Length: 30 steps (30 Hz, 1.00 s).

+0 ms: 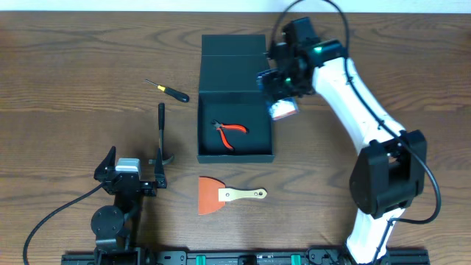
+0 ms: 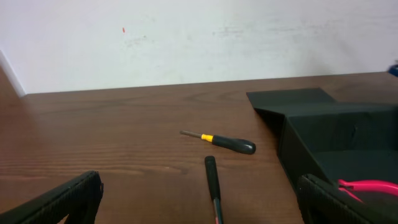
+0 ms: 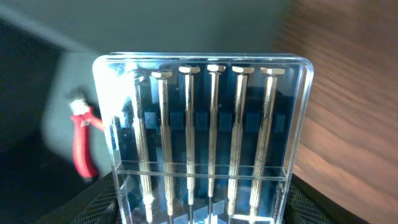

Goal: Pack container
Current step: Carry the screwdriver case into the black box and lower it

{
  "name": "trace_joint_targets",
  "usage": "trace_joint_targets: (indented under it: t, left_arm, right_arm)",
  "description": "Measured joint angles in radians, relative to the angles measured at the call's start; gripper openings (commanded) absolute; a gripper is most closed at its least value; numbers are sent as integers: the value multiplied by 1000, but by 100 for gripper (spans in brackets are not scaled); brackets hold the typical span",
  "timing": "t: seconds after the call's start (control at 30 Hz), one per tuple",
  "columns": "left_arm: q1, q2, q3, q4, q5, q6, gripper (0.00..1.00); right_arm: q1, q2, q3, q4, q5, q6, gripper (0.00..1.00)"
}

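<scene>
Clear plastic case (image 3: pixel 205 124) of six small steel drivers, clamped by its lower end in the right claw (image 3: pixel 199 210). The container (image 1: pixel 210 156) stands open at mid-table, its lid (image 1: pixel 234 46) folded back on the far side. Red pliers (image 1: pixel 229 133) lie inside it on the floor. In the overhead view the case hangs at the container's right wall, near the far right corner and not clearly over the open floor. The right wrist view agrees: dark interior and pliers to the left of the case, bare wood of the table (image 3: pixel 354 93) to its right.

Step in hand, as judged: placing the case in the container. To do it well:
- carry the case leftward until its whole outline is inside the right wall
- keep it high enough to pass the rim before descending
- aim for the bare floor right of the pliers, so the case does not land on their handles
- tilt it toward flat and let go low, since a hard smooth case may slide or bounce if dropped

The left claw (image 2: pixel 198 199) rests near the table's front-left edge, its fingers (image 2: pixel 62 199) apart and holding nothing. A hammer (image 1: pixel 160 136), a screwdriver (image 1: pixel 168 90) and an orange-bladed scraper (image 1: pixel 221 195) lie on the table outside the container, not yet packed. The hammer lies closest to the left claw.
</scene>
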Motion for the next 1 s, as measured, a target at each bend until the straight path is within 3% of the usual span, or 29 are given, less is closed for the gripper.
trace_joint_targets:
  t: [0.47, 1.0]
  left_arm:
    - [0, 0, 0, 0, 0, 0, 98]
    - [0, 0, 0, 0, 0, 0, 98]
  right_arm:
    - [210, 0, 18, 4, 21, -292, 57]
    - [237, 144, 19, -24, 56, -384, 58]
